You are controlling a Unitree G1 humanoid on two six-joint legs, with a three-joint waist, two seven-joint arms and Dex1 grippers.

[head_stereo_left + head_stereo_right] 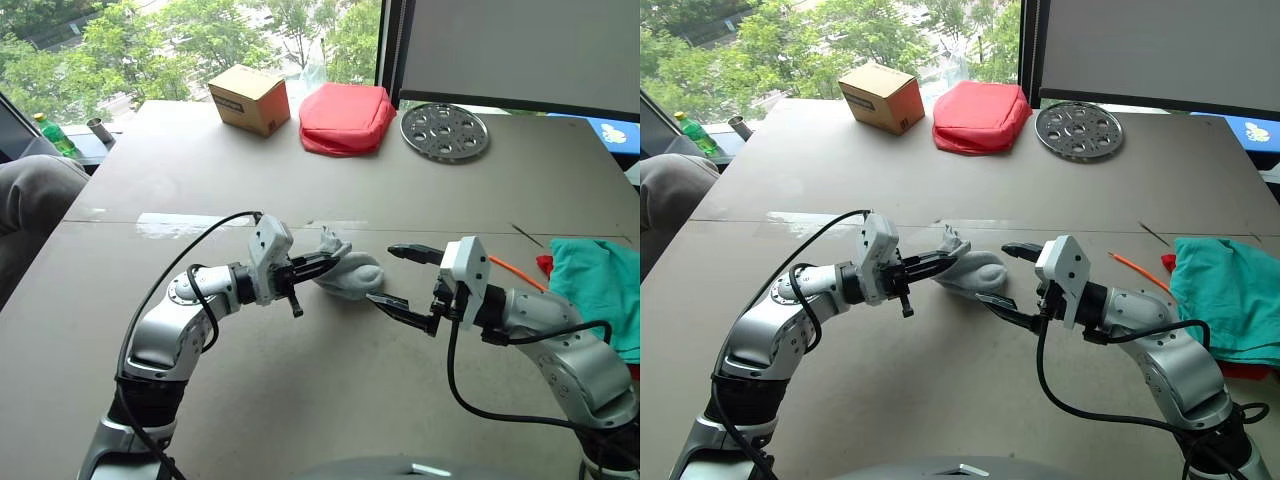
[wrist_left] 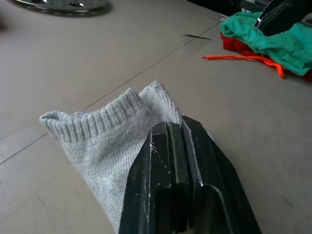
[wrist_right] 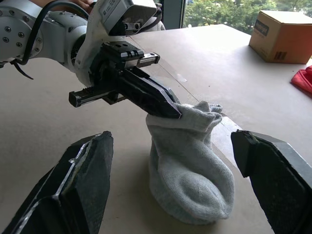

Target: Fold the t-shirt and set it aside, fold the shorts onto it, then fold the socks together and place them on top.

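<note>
The light grey socks (image 1: 352, 274) sit bunched at the table's middle, cuff raised. My left gripper (image 1: 330, 263) is shut on the cuff (image 2: 112, 122), holding it up. My right gripper (image 1: 382, 274) stands open just right of the socks, one finger (image 3: 83, 175) on each side of the toe end (image 3: 190, 180), not touching. The teal shorts (image 1: 597, 285) lie heaped at the right edge, with their orange drawstring (image 1: 512, 270) trailing toward the centre. A bit of the red t-shirt (image 1: 543, 264) peeks out beneath the shorts.
At the far side stand a cardboard box (image 1: 250, 98), a puffy salmon-red pouch (image 1: 345, 118) and a round perforated metal plate (image 1: 444, 131). A green bottle (image 1: 55, 135) sits beyond the left corner. A person's grey-clad knee (image 1: 30, 195) is at the left edge.
</note>
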